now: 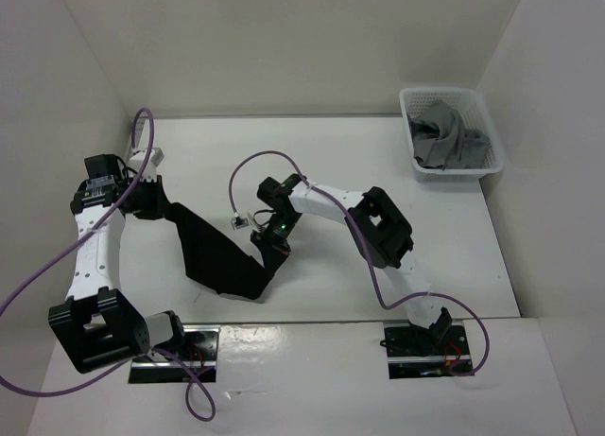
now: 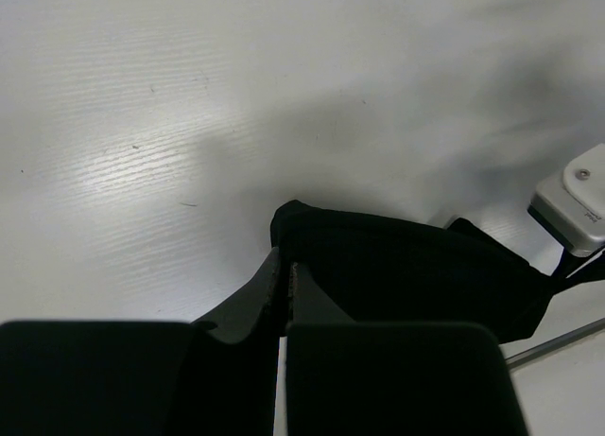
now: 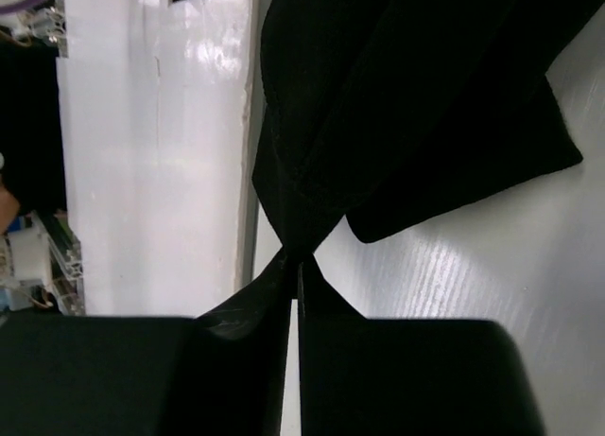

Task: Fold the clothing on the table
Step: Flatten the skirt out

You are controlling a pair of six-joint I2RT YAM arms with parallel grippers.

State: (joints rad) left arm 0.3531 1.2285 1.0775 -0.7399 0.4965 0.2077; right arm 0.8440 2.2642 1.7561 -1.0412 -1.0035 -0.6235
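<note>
White table [image 1: 331, 152] between pale walls. Black clothing [image 1: 213, 252] left of centre, strung between both arms. Left gripper [image 1: 153, 198] clamped tight on its far-left corner; right gripper [image 1: 274, 234] pinched closed on the right edge. White basket [image 1: 454, 169] holding grey garment [image 1: 442, 138], well apart in the far-right corner. Purple cables [image 1: 255, 157] looping over both arms.

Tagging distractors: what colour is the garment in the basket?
Plain grey garment, clearest in the top external view, in the white basket.

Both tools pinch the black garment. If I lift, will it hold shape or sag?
Probably floppy: the clothing forms a V between the left tool and right tool. Likely thin and light: it gathers narrowly at each pinch. Its middle may drag on the table.
</note>
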